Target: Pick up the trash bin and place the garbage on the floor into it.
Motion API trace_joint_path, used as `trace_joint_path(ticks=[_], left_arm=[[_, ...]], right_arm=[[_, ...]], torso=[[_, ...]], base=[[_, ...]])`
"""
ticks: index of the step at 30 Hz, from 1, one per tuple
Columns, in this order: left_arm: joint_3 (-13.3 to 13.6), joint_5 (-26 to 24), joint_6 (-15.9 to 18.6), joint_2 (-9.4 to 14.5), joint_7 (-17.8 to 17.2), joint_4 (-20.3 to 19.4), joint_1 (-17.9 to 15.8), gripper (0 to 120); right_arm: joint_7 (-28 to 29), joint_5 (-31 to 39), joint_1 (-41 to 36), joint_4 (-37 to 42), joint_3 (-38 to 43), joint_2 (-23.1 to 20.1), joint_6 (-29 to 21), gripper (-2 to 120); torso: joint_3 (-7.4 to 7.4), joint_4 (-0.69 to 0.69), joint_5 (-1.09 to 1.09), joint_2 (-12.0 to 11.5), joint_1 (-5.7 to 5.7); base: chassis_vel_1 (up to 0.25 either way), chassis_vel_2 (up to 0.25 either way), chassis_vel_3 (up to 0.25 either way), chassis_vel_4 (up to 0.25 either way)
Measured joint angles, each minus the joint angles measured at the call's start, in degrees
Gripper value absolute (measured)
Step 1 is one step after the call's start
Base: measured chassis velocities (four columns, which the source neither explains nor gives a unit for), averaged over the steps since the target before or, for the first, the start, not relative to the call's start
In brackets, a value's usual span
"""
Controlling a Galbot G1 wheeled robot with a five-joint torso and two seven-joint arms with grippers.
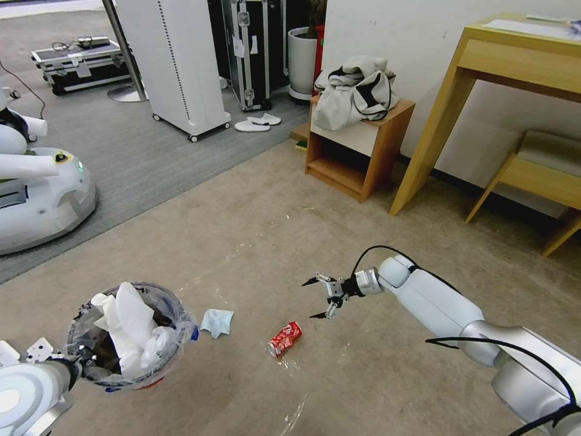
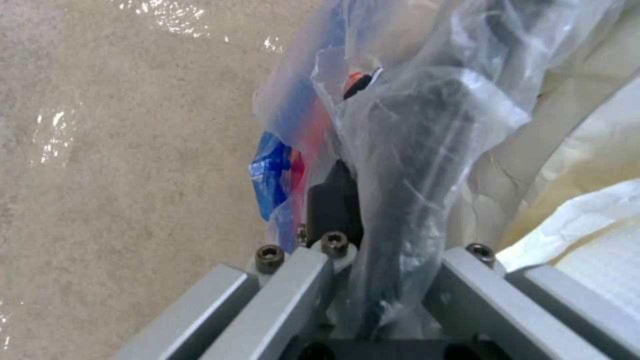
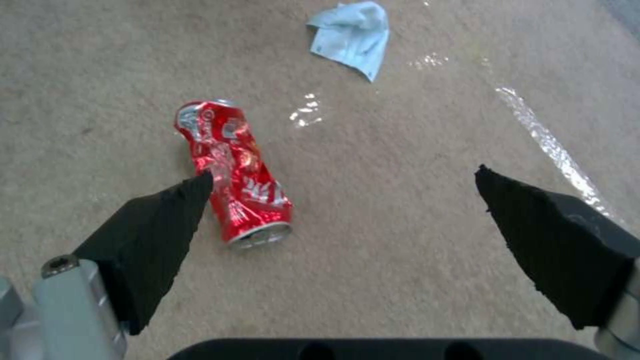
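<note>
On carpet, crushed red can (image 3: 233, 175) below spread right gripper (image 1: 317, 298), lt-blue cloth (image 1: 216, 321) nearby

The head camera looked forward and down from high over the beige carpet, the crushed red can (image 1: 284, 339) near the middle of its view. The right wrist camera hung close above that same can (image 3: 233, 172), facing down. The left wrist camera sat tight against the trash bin (image 2: 320, 135), left of the can.

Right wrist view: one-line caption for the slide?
Open right gripper above the carpet, crushed red soda can lying beside one finger, light-blue cloth farther off.
</note>
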Motion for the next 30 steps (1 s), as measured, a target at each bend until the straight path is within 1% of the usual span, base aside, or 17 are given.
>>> trace_joint_path(ticks=[1,6,11,15,20,24,30], left_arm=[[0.1,0.02,0.0,-0.03,0.0,0.04,-0.02,0],[0.17,0.12,0.0,-0.09,0.0,0.07,0.0,0],[0.18,0.19,-0.05,-0.09,0.0,0.1,0.0,0],[0.5,0.38,-0.08,-0.08,0.0,0.48,-0.2,0],[0.88,0.45,-0.09,0.09,0.05,0.98,-0.45,0],[1.1,0.53,-0.09,0.3,0.08,1.12,-0.56,0],[1.14,0.59,-0.12,0.56,0.09,1.21,-0.62,0]], right_arm=[[-0.2,-0.16,-0.23,-0.02,-0.01,0.2,0.1,100],[-0.57,-0.16,-0.69,0.17,-0.11,0.71,0.44,100],[-0.7,-0.21,-1.23,0.57,-0.68,1.3,0.55,100],[-0.54,-0.08,-2.07,-0.82,-0.74,2.41,0.52,100],[-0.16,-0.12,-3.01,-1.94,-0.44,3.02,0.18,100],[0.29,-0.08,-3.57,-3.72,-0.02,4.04,-0.49,100],[0.65,0.44,-4.08,-5.51,0.27,4.68,-0.9,100]], torso=[[0.0,-0.02,0.0,0.0,0.0],[0.0,0.0,0.0,0.0,0.0],[0.0,-0.02,0.0,0.02,0.0],[0.0,0.01,0.0,0.01,0.0],[0.0,-0.02,0.0,0.02,0.0],[0.0,0.0,0.0,0.01,0.0],[0.0,-0.01,0.0,0.01,0.0]], base=[[0.0,0.0,0.0,0.0],[0.0,0.0,0.0,0.0],[0.0,0.0,0.0,0.0],[0.0,0.0,0.0,0.0],[0.0,0.0,0.0,0.0],[0.0,0.0,0.0,0.0],[0.0,0.0,0.0,0.0]])
